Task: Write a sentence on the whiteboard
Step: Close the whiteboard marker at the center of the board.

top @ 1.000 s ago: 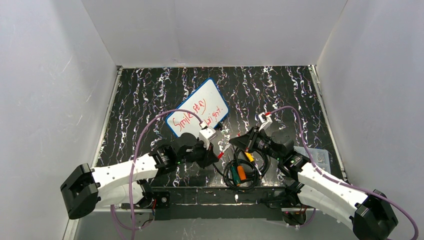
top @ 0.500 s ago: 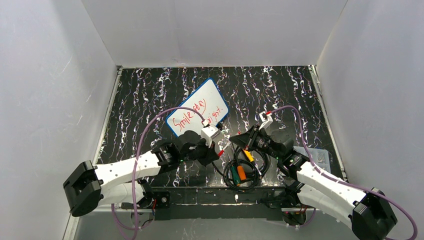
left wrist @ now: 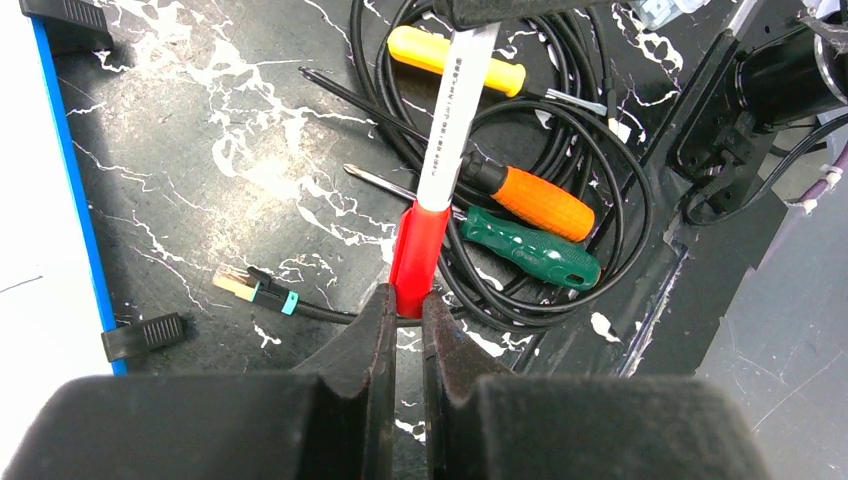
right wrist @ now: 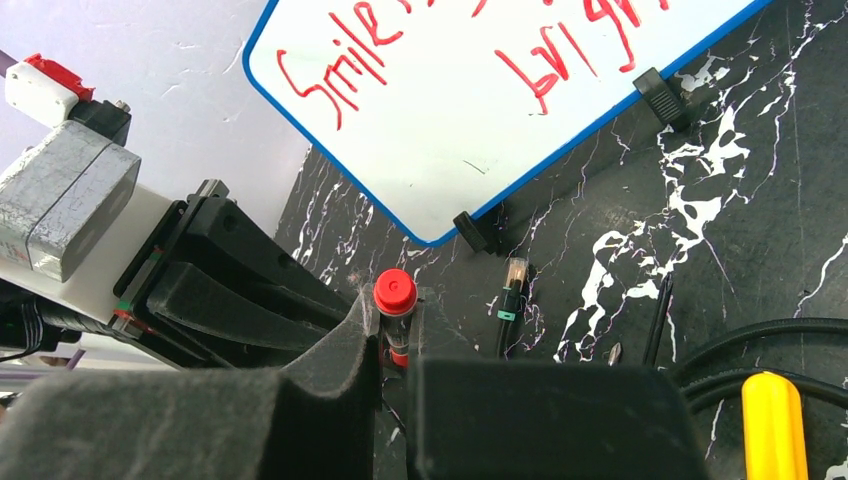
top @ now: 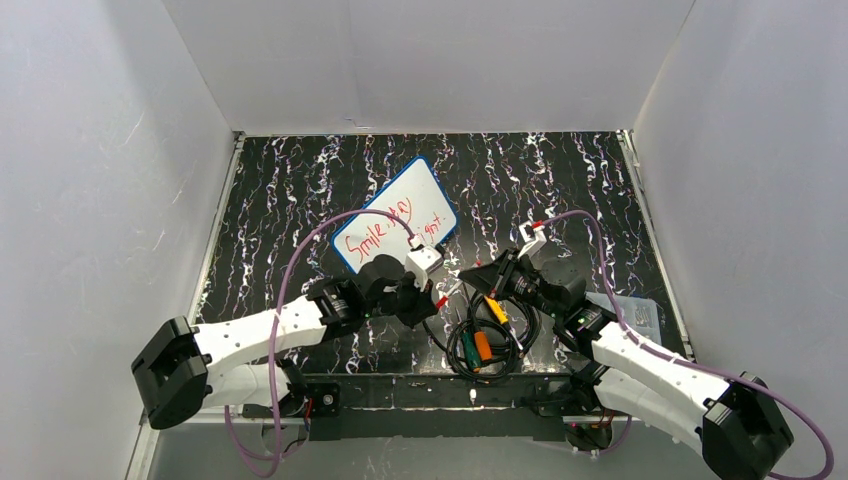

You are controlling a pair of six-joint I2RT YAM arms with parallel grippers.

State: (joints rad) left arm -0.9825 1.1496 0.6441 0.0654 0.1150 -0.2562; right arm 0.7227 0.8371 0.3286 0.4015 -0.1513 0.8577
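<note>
Whiteboard (top: 418, 188) blue-rimmed; sentence (top: 385, 228) red; table (top: 290, 185) black, white-veined.

Between the whiteboard (top: 395, 228) and the coiled cable (top: 455, 345) with its screwdrivers (left wrist: 545, 205) the way is blocked: left gripper (left wrist: 405, 300) and right gripper (right wrist: 395, 320) both clamp one marker (left wrist: 450, 120) across the gap. Bare table (top: 570, 180) lies open behind and right of the board, with white walls (top: 100, 200) hemming three sides

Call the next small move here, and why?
Probably open the left tool and back it off. The sentence already stands on the whiteboard, and the red cap looks seated on the marker barrel, which the right tool grips too. Whether the cap has fully clicked home cannot be told.
</note>
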